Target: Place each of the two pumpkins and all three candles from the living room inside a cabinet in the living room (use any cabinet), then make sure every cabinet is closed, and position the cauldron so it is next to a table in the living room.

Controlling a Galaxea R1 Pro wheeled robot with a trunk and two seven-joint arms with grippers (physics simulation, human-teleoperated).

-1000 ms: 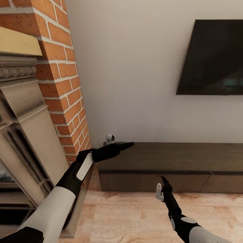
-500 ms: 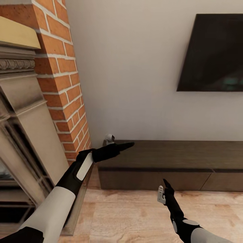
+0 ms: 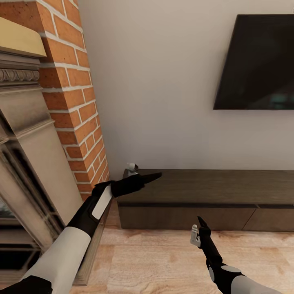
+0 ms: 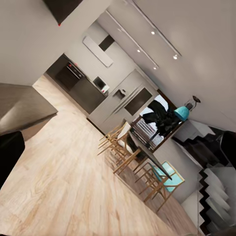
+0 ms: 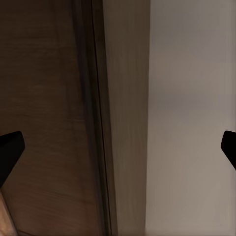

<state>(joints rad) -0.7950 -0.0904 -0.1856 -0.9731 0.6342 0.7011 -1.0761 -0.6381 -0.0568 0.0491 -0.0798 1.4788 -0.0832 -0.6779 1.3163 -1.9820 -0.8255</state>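
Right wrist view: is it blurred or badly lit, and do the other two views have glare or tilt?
Right wrist view: soft and smeared, very close to the cabinet, evenly lit. Head view: sharp, flat light, a faint reflection on the TV. Left wrist view: strongly tilted, with bright ceiling spotlights.

No readable text, label, brand, number or sign anywhere in these views. Nothing legible on the dark screen (image 3: 257,61) hanging on the far wall at right, nor on the cabinet (image 3: 204,200) beneath it, nor on the brick column (image 3: 73,102) at left. Nothing to read either among the far kitchen units (image 4: 93,88) or around the dining table (image 4: 147,152) in the left wrist view; details there too small to make out.
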